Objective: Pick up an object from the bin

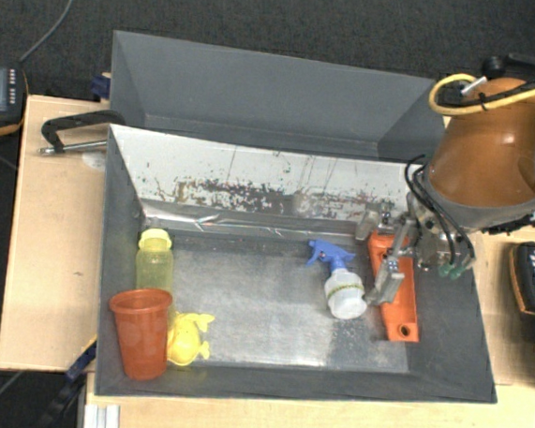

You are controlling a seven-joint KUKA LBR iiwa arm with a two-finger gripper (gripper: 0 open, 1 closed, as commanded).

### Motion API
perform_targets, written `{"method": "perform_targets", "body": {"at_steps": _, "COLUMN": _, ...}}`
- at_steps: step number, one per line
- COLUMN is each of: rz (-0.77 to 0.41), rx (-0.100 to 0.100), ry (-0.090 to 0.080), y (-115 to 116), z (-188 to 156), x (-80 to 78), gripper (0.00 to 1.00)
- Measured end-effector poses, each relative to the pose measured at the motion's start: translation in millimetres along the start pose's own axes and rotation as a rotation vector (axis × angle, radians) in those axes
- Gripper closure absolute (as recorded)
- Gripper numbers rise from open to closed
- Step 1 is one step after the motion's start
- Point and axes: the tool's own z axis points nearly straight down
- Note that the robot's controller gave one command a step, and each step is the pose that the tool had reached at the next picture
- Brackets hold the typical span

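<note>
My gripper [386, 282] hangs low at the right side of the bin, under the arm's orange cover. It is over the left edge of a long flat orange piece [400, 309] that lies along the right wall. Just to its left lies a small white spray bottle [345, 293] on its side, its blue trigger head [328, 254] pointing to the back. The gripper's tip is beside the bottle's body, very near it or touching it; I cannot tell which. I see nothing held.
At the front left stand an orange cup [143, 330] and a pale yellow bottle [154, 260]. A small yellow toy [189, 338] lies beside the cup. Bare bin floor lies between these and the spray bottle.
</note>
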Motion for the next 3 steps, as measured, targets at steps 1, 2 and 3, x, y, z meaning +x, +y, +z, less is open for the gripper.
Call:
{"method": "perform_targets", "body": {"at_steps": 1, "rz": 0.000, "rx": 0.000, "ry": 0.000, "y": 0, "z": 0, "x": 0.0, "gripper": 0.00}}
{"method": "perform_targets", "body": {"at_steps": 2, "rz": 0.059, "rx": -0.001, "ry": -0.006, "y": 0, "z": 51, "x": 7.8, "gripper": 0.00}}
{"method": "perform_targets", "body": {"at_steps": 3, "rz": 0.230, "rx": -0.002, "ry": -0.012, "y": -10, "z": 118, "x": -34.1, "gripper": 0.00}}
